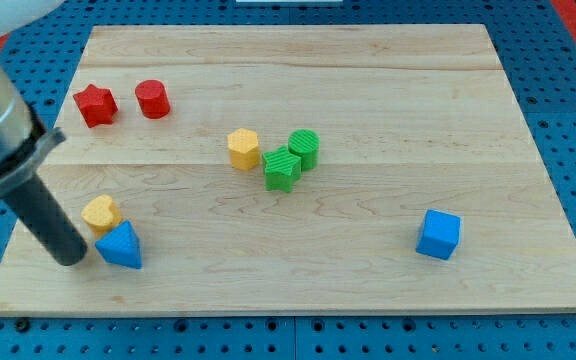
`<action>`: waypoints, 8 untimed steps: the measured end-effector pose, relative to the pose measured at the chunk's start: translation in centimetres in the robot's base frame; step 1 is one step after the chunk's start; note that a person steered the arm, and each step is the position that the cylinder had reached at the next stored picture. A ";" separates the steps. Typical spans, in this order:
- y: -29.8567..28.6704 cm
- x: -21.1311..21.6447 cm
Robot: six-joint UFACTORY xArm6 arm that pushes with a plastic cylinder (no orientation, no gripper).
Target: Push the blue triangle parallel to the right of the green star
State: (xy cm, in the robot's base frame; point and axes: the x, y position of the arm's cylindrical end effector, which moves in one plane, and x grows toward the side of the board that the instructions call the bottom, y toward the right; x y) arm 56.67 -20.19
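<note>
Upright, blue triangle just right of my tip; no gripper, only rod.

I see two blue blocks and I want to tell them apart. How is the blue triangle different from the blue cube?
The blue triangle has three sides and a pointed shape, while the blue cube is boxy with square faces. The blue triangle sits at the view's lower left, touching a yellow block, with my tip just to its left; the blue cube stands alone at the view's lower right. Both are the same bright blue and rest on the wooden board.
</note>
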 end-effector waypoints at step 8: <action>13.6 -2.2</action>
State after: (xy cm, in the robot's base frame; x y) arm 54.50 -6.58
